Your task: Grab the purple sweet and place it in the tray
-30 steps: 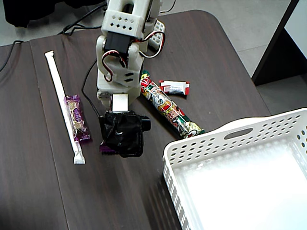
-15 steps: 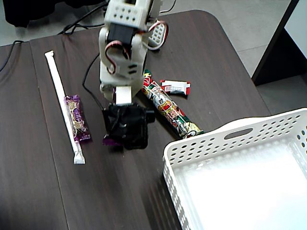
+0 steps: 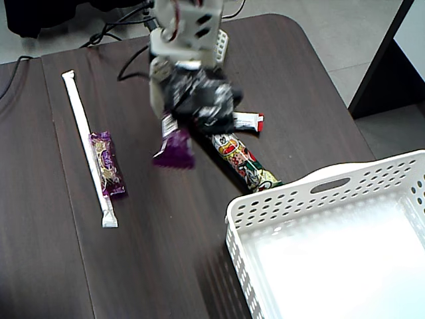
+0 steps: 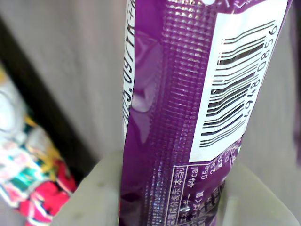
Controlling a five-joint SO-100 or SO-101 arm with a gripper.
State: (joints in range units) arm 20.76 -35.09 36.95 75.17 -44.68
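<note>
While the gripper (image 3: 171,129) stays out of contact with the table (image 3: 299,80), its two fingers are clamped on the top of a purple sweet (image 3: 174,149), which hangs over the table's middle, barcode filling the wrist view. The white tray (image 3: 292,193) sits at the near right corner. A second purple sweet (image 3: 106,163) lies by the left edge, beside a wrapped straw (image 3: 83,126). A long candy roll (image 3: 244,163) lies between gripper and tray.

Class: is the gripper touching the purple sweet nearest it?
Touching: the wrist view shows the gripper clamped against both sides of the sweet.
</note>
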